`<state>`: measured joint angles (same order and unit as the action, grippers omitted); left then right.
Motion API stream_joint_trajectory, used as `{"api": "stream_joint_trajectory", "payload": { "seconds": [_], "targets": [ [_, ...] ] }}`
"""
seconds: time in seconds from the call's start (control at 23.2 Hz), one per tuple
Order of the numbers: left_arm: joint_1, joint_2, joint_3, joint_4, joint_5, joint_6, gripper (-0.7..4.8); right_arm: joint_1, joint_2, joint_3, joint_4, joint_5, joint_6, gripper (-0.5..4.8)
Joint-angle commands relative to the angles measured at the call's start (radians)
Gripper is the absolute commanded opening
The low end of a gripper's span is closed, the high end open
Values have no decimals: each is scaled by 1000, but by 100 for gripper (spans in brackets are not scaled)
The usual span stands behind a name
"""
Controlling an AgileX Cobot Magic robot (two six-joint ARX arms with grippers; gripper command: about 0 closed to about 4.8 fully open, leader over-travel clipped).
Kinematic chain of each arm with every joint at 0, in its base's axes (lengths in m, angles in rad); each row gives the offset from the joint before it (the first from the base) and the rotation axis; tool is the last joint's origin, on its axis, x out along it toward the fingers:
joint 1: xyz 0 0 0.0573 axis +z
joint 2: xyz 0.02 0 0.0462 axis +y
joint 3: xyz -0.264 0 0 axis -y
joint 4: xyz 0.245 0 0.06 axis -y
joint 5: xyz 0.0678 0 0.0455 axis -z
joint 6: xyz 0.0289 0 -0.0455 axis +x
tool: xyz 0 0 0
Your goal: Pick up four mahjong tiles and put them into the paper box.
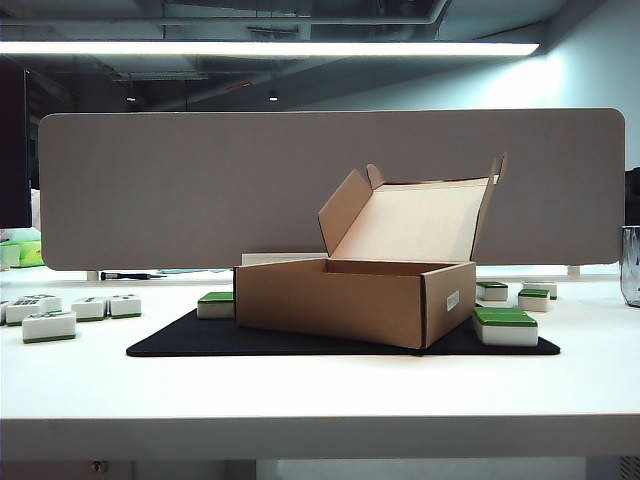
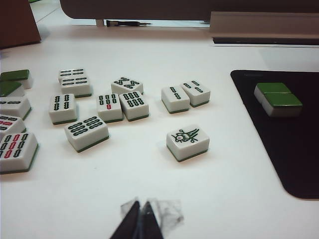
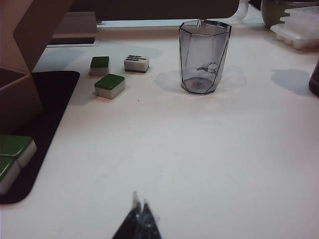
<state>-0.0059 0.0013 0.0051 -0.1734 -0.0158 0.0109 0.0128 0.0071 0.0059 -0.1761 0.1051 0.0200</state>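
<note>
The brown paper box (image 1: pixel 345 298) stands open on a black mat (image 1: pixel 180 340), its lid raised behind it. Several white-and-green mahjong tiles (image 2: pixel 188 142) lie scattered on the white table in the left wrist view, two more (image 2: pixel 277 98) on the mat's edge. My left gripper (image 2: pixel 141 205) hovers shut and empty above bare table, short of the tiles. In the right wrist view, tiles (image 3: pixel 109 85) lie near the mat and two (image 3: pixel 14 149) on it. Over bare table hangs my right gripper (image 3: pixel 139 203), shut and empty. Neither gripper shows in the exterior view.
A clear faceted cup (image 3: pixel 203 56) stands on the table to the right of the box, also seen at the exterior view's right edge as a cup (image 1: pixel 630 265). A grey partition (image 1: pixel 330 185) runs along the table's back. A white ice tray (image 3: pixel 299 30) sits far right.
</note>
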Motion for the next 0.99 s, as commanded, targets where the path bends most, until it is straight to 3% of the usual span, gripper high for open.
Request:
{"api": "stream_joint_trajectory", "payload": {
  "seconds": [0.04,0.43,0.73,0.99],
  "targets": [
    [-1,0,1,-16,-7,8,-5,1,-8,2,5,6,-2,-1],
    [-1,0,1,-16,-7,8,-5,1,-8,21,24,6,-2,-1],
    [-1,0,1,-16,-7,8,-5,0,-8,163,11,5,-3,-1],
    [-1,0,1,-16,-7,8,-5,0,-8,439,-303,-40,-2,-1]
  ]
}}
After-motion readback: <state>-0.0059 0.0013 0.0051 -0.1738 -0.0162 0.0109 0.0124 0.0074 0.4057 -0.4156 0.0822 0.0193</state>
